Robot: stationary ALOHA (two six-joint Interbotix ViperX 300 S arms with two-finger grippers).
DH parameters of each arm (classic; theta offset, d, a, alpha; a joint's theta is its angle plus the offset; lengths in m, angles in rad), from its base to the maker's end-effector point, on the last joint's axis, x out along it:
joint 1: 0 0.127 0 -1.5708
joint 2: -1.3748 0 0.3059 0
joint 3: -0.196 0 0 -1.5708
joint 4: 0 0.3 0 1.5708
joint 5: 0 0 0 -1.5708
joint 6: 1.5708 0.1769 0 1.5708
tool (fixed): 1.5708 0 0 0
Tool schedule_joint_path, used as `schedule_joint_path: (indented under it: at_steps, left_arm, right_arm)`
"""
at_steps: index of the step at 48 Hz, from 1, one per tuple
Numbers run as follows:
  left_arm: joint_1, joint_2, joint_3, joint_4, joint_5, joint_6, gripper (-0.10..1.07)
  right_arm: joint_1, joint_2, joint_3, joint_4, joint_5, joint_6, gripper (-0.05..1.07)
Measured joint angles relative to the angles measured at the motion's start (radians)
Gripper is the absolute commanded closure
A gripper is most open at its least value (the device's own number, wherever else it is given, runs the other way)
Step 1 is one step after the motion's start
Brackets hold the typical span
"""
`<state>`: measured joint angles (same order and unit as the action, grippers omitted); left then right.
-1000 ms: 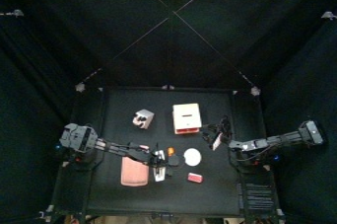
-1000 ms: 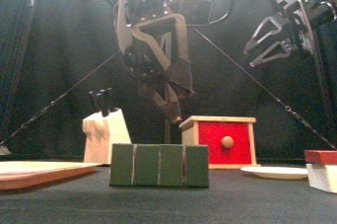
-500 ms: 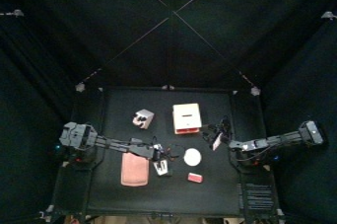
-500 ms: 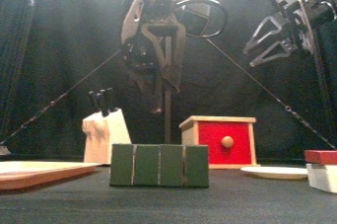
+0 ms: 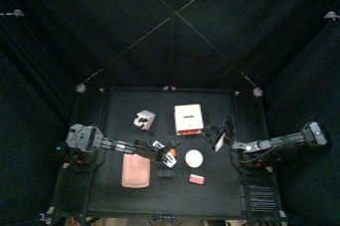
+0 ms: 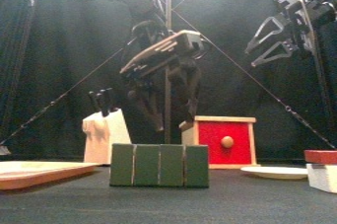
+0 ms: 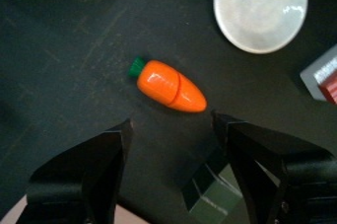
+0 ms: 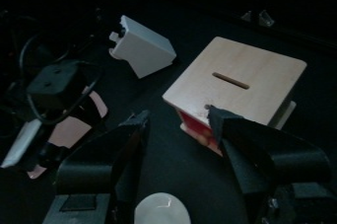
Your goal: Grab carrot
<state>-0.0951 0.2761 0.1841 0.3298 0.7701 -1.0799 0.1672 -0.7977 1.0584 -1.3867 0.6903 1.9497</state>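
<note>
- Step in hand: approach. left gripper [image 7: 171, 159] hangs over the carrot [image 7: 170, 84], jaws spread wide, nothing between them, no contact yet.
- Carrot lies flat on the black table [image 7: 79, 50], orange body with a green stub at one end; in the left wrist view it sits at about 12 o'clock from the gap between the jaws, just beyond the tips.
- White round plate [image 7: 261, 9] at roughly 1 o'clock from the carrot in that view, apart from it. Edge of a red-pink block [image 7: 320, 73] at 3 o'clock, also apart.
- Top view: carrot shows as a small orange blob just beside the left gripper's fingers; left gripper [image 5: 162, 152] is near table centre, beside the pink slab [image 5: 135, 173].
- right gripper [image 8: 178, 154] rests raised at the right side, jaws apart, empty, looking down on a wooden box [image 8: 237, 82].
- Next move, my judgement: turn the gripper and push slightly forward so the jaws straddle the carrot across its short width, drop, then close. Risk: rounded body rolls or squirts out.
</note>
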Motion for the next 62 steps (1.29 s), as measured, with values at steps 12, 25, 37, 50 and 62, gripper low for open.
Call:
schedule_joint_path:
  at_steps: [12, 25, 37, 50, 62]
  left_arm:
    - [0.017, 0.048, -0.002, 0.025, -0.063, -0.189, 0.02]
    - [0.025, 0.091, -0.006, 0.026, -0.11, -0.249, 0.02]
    - [0.04, 0.11, -0.006, 0.028, -0.133, -0.252, 0.02]
    - [0.048, 0.123, -0.005, 0.028, -0.133, -0.252, 0.02]
    - [0.048, 0.129, -0.006, 0.028, -0.133, -0.252, 0.03]
  right_arm:
    - [0.0, -0.008, 0.003, 0.0, 0.0, 0.0, 0.17]
    - [0.0, -0.009, 0.005, -0.003, 0.0, -0.002, 0.17]
    - [0.0, -0.014, 0.008, -0.006, 0.0, -0.002, 0.17]
    - [-0.002, -0.015, 0.008, -0.006, 0.0, -0.002, 0.17]
    - [0.0, -0.015, 0.008, -0.008, 0.0, -0.002, 0.17]
